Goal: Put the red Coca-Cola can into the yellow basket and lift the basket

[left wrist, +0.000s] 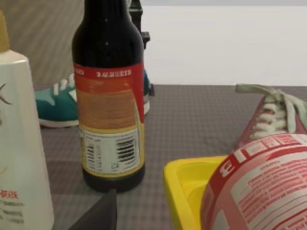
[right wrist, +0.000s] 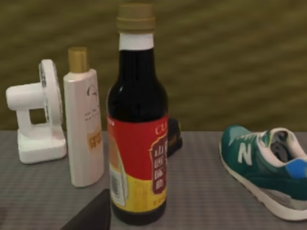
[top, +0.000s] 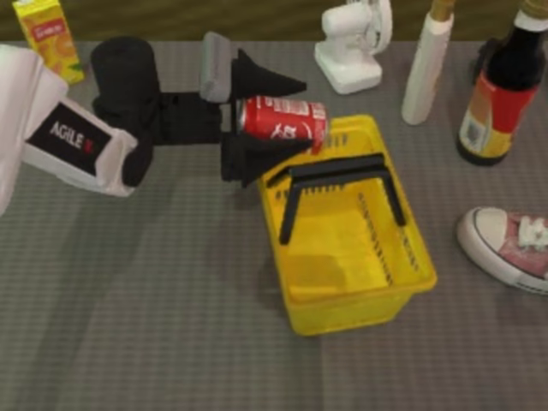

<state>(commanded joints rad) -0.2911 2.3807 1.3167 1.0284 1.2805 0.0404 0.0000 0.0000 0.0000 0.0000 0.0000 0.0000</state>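
The red Coca-Cola can [top: 282,120] lies sideways in the air, with my left gripper [top: 295,118] shut on it from both sides. It hangs over the back left corner of the yellow basket [top: 411,291], whose black handle [top: 338,171] stands upright across the middle. The basket rests on the table and nothing lies in it. In the left wrist view the can [left wrist: 259,187] fills the near corner, just above the basket's rim [left wrist: 180,191]. My right arm is outside the top view, and its wrist camera faces the dark bottle.
Behind the basket stand a white fan [top: 355,43], a white bottle [top: 428,68] and a dark bottle with a red label [top: 505,86]. A pink shoe [top: 509,248] lies right of the basket. An orange juice carton [top: 51,38] stands back left. A teal shoe [right wrist: 264,167] lies past the dark bottle.
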